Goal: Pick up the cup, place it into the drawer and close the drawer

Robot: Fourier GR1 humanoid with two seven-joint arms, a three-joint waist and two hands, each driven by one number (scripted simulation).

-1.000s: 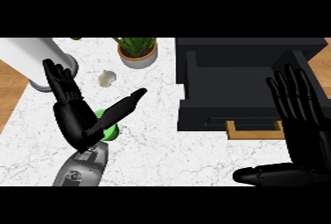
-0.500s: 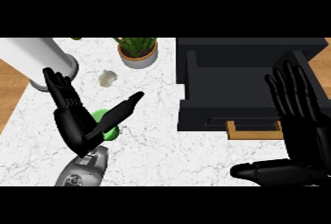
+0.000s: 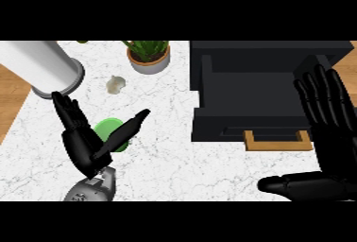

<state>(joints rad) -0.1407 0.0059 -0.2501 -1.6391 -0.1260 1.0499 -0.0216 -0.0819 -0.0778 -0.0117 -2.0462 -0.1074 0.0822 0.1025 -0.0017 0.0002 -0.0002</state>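
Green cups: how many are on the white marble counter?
1. The green cup stands on the counter's left part, between the fingers and thumb of the open left hand, which partly hides it.

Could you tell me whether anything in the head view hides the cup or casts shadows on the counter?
Head view: the left robot hand, fingers straight, covers part of the green cup; even lighting, only soft shadows on the marble counter; the black drawer interior reads as flat dark.

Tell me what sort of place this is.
Probably a kitchen counter: a white marbled countertop carries a black drawer unit with a wooden handle, a potted green plant and a tall white cylinder, with wooden floor showing at its edges.
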